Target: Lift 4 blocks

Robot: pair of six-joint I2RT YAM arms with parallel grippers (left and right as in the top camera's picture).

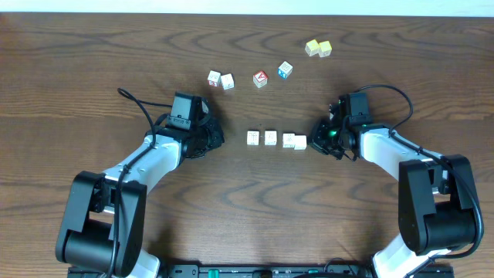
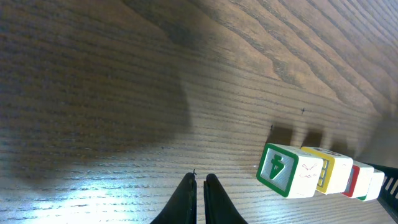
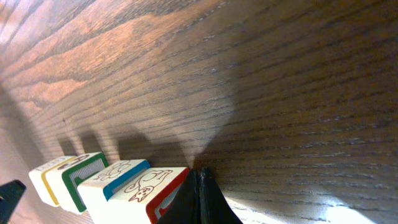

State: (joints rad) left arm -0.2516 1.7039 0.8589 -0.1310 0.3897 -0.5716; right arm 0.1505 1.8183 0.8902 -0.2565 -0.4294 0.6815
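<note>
Lying in a row on the bench (image 1: 93,62), found the four blocks (image 1: 271,138). Saw left claw (image 2: 199,179) pressed together and empty, apart from the row (right claw (image 3: 200,173) likewise pressed together, empty, tips just beside the end block (image 3: 146,186)).

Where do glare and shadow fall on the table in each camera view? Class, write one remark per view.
Overhead: even light on the table, the row of blocks sharp, only faint shadows. Left wrist: white glare at lower left, a broad dark shadow above it, short shadows behind the blocks. Right wrist: glare at lower right, a broad shadow above it, short shadows behind the blocks.
</note>
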